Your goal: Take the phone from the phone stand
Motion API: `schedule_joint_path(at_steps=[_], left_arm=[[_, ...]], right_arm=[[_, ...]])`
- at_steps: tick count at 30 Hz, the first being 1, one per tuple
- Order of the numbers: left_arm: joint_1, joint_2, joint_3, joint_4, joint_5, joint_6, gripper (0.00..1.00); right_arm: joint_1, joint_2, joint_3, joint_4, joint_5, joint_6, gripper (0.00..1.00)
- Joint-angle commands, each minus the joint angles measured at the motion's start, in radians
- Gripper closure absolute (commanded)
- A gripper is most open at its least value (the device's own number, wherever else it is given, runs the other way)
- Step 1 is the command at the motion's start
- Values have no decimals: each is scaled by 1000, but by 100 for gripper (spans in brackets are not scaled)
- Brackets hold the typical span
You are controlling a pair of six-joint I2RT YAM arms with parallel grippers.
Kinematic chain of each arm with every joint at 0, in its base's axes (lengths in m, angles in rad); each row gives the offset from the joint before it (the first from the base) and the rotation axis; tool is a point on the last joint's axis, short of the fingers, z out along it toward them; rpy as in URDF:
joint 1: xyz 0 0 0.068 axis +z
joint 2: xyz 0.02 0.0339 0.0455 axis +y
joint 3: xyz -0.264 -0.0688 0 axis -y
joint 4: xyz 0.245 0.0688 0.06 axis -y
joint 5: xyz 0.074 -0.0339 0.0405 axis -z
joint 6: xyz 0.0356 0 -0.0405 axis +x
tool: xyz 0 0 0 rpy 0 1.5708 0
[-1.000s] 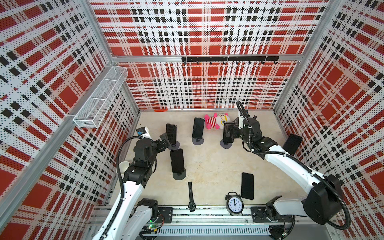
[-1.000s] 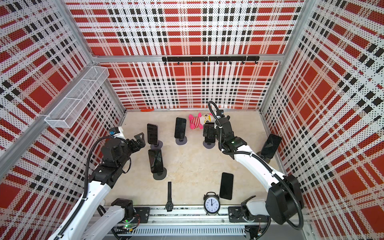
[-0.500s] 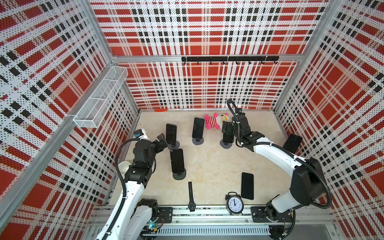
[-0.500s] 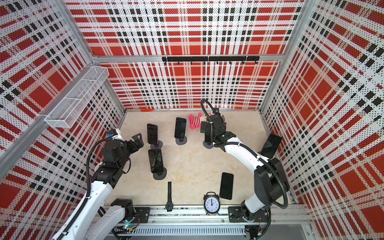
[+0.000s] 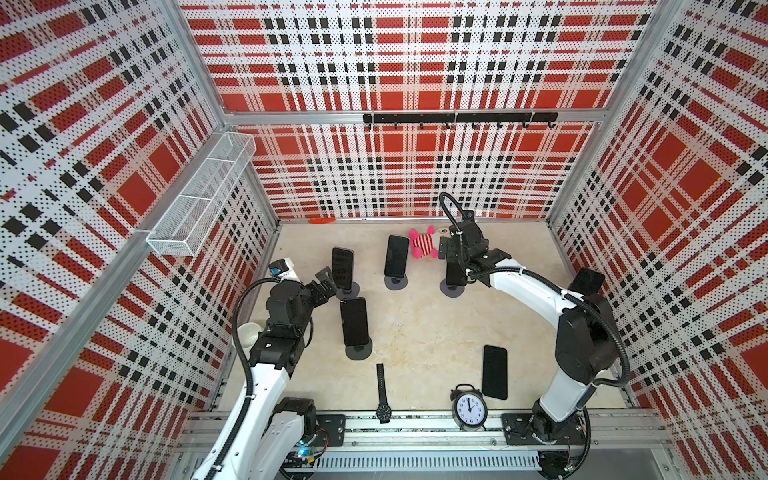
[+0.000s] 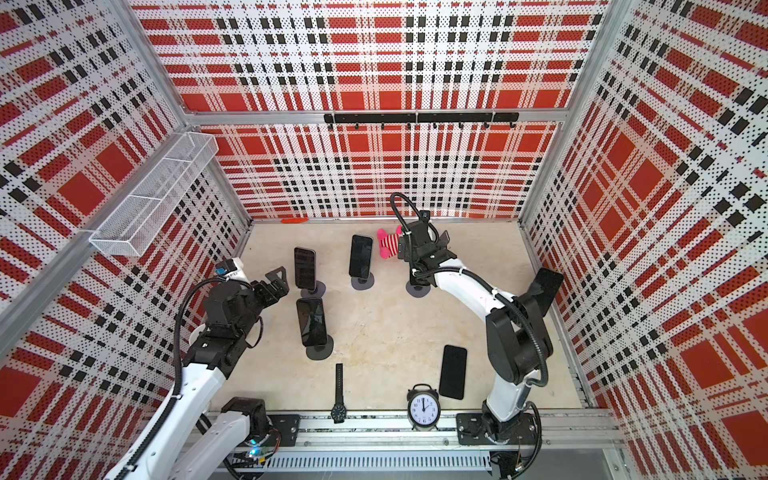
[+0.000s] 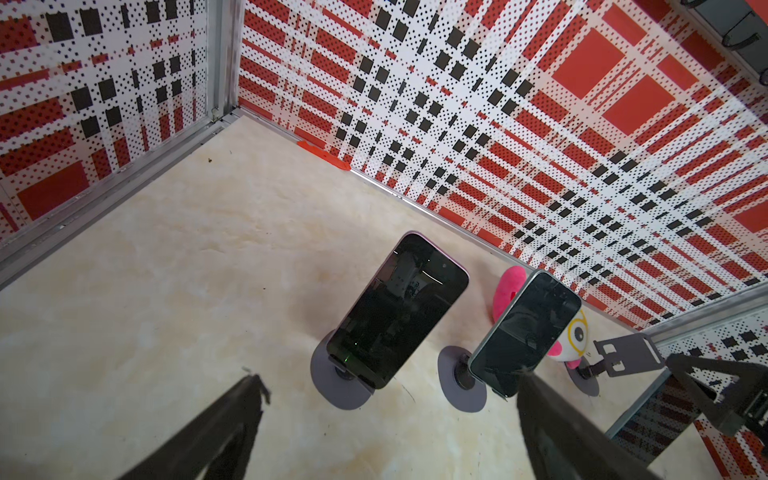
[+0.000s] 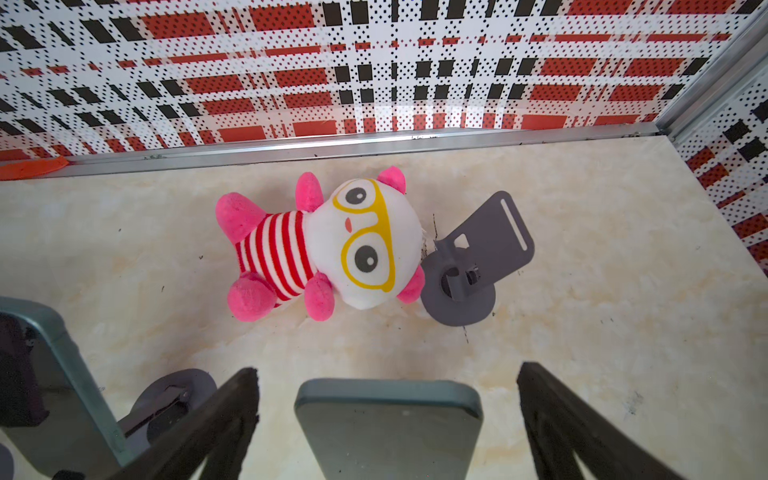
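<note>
On the beige tabletop (image 5: 428,332) are laid a flat phone (image 5: 495,372), a wristwatch (image 5: 382,392) and a plush toy (image 5: 423,244); round stand bases (image 5: 358,353) and an alarm clock (image 5: 469,409) are stood there.

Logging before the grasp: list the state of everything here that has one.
Left gripper, jaws open, empty.
Right gripper, jaws open astride right phone, not gripping.
Right phone, docked upright.
Front phone, docked.
Left phone, docked.
Middle phone, docked.
Flat phone, lying flat.
Wall phone, tilted up.
Spare stand, empty.
Clock, upright.
</note>
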Motion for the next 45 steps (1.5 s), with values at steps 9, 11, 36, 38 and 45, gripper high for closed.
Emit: schedule_joint_path(at_steps=[9, 11, 36, 38, 45], left_arm=[[8, -14, -13, 31, 28, -8, 2], [9, -13, -15, 32, 30, -7, 2], [9, -14, -15, 36, 39, -7, 2], [9, -16, -15, 37, 39, -7, 2], [9, -13, -16, 38, 40, -7, 2]], right_arm=[[4, 77, 64, -78, 57, 22, 0], [3, 83, 62, -78, 56, 26, 0], [-28, 89, 40, -59, -21, 42, 30], [-31, 88, 39, -57, -29, 41, 32], [-29, 73, 41, -65, -28, 31, 34]])
